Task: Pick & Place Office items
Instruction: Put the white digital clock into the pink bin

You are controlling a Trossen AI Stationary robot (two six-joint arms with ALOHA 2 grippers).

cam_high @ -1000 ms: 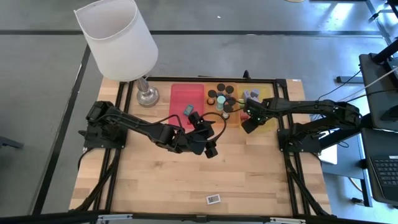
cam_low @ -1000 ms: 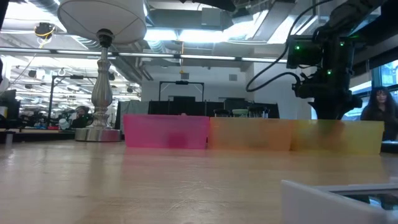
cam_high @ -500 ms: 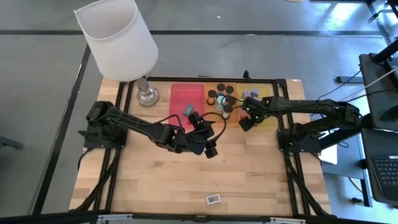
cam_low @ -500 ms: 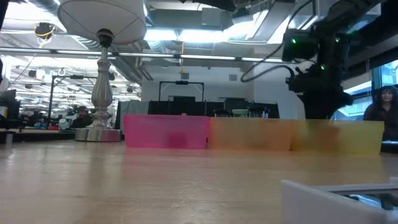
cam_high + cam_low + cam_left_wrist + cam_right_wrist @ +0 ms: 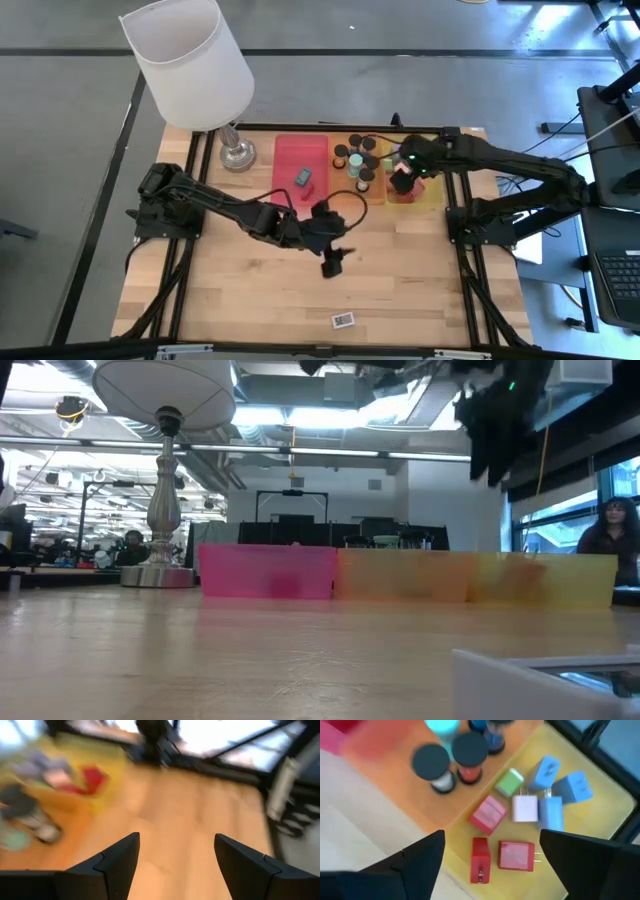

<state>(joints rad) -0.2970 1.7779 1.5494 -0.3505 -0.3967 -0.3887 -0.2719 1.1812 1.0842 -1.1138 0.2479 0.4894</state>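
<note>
- Right end effector (image 5: 490,870) spread, empty, above yellow tray (image 5: 432,190); red blocks (image 5: 501,856) lie inside. It should lift straight clear.
- Left end effector (image 5: 172,851) spread, over bare table (image 5: 400,270).

the left wrist view is smeared by motion: the yellow tray (image 5: 107,767) and the pieces in it are soft blobs, a red one (image 5: 92,777) just readable. in the low view the trays' frosted walls (image 5: 405,577) hide their contents, and the right arm (image 5: 500,410) is cut off by the top edge. the small tag (image 5: 343,320) on the table is too small to read.
</note>
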